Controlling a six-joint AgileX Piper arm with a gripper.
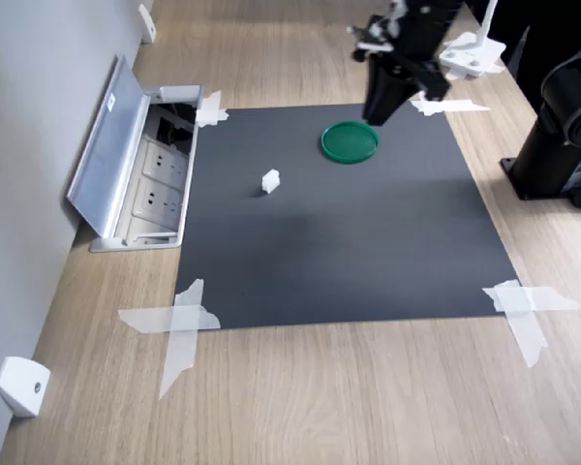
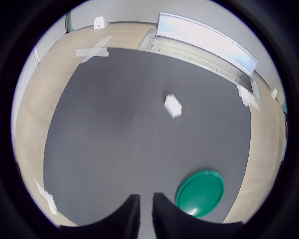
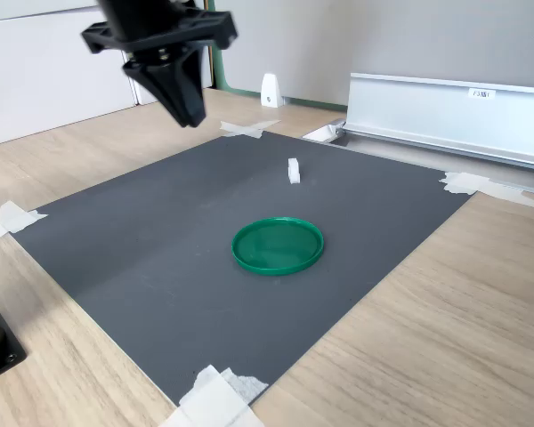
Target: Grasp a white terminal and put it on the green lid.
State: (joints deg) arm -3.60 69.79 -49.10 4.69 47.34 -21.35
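A tiny white terminal (image 1: 270, 181) (image 2: 173, 105) (image 3: 294, 171) stands alone on the black mat (image 1: 368, 252). The round green lid (image 1: 350, 141) (image 2: 201, 193) (image 3: 278, 245) lies flat on the mat, apart from the terminal and with nothing on it. My gripper (image 1: 378, 116) (image 2: 146, 219) (image 3: 190, 116) hangs in the air near the mat's edge. In the first exterior view it is just right of the lid. Its black fingers are together with only a thin slit between them, and they hold nothing.
An open socket box with a raised silver cover (image 1: 126, 165) lies along the mat's left edge in the first exterior view. White tape strips (image 1: 179, 325) hold the mat's corners. A white wedge piece (image 1: 21, 386) sits near the wall. The arm's black base (image 1: 562, 136) stands at that view's right.
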